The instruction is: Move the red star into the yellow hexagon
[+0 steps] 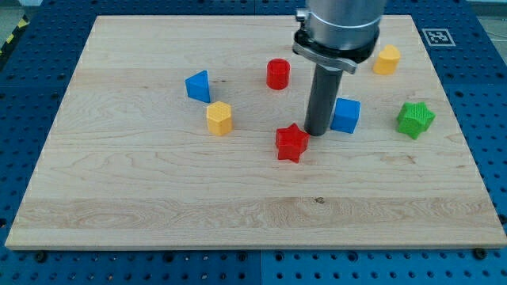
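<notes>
While the rod stands upright over the middle of the tabletop, my tip is set down just to the right of and slightly beyond the red star, very close to it; actual contact cannot be told. No jaws are carried by the arm, so nothing is gripped. A blue cube sits just right of the tip. The yellow hexagon is found well to the left of the star, with a blue triangular block beyond it. A red cylinder lies farther back, a second yellow block far right, and a green star-like block at the right.
</notes>
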Available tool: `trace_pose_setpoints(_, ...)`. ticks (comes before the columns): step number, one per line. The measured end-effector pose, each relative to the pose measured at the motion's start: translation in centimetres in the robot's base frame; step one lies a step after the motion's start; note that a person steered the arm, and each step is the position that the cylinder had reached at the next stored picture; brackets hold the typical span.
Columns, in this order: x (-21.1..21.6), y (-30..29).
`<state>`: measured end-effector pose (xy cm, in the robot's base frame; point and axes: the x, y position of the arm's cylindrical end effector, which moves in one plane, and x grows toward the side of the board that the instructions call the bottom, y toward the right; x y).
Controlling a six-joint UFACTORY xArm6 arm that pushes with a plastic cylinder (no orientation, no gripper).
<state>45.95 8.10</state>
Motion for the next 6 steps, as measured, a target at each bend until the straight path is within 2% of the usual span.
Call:
trace_pose_setpoints(2,5.8,3.0)
trace_pose_setpoints(3,5.1,0.5)
trace_pose_setpoints(4,2.6,-2.7)
trace_pose_setpoints(6,2.1,-1.5)
